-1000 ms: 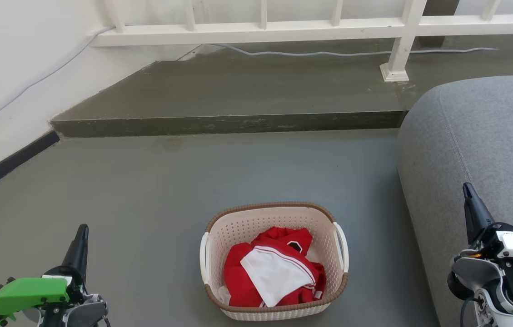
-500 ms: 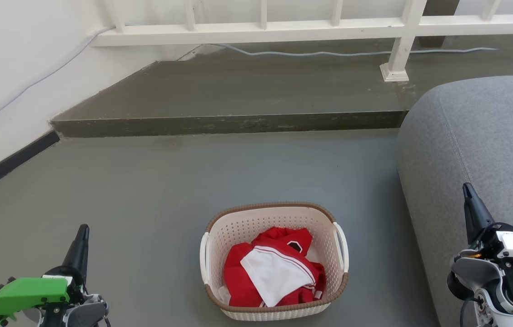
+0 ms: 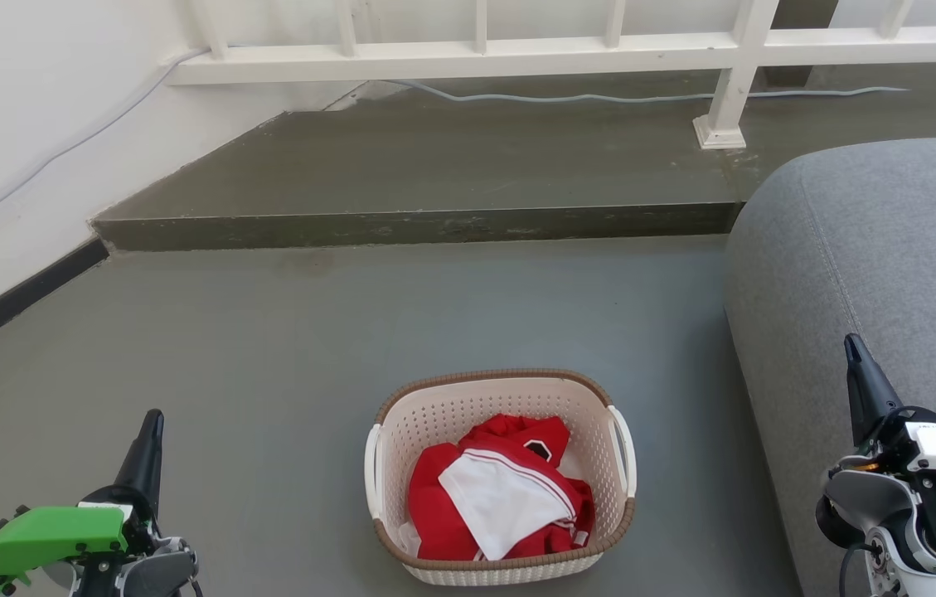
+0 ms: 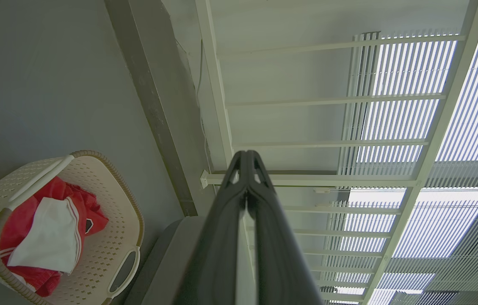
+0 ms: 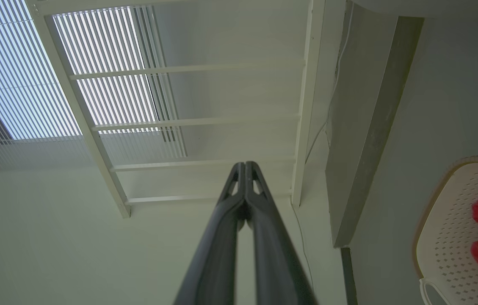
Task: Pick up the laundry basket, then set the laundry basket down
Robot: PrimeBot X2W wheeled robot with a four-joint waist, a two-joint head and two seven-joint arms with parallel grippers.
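The laundry basket sits on the grey floor, well short of the step at the floor's far edge and near the sofa, with a white handle on each side. So it's pretty much dead centre: left claw off to its left, right claw off to its right, about equally far I'd say. Both claws are pinched closed on nothing, so they'd have to spread before coming in at the handles.
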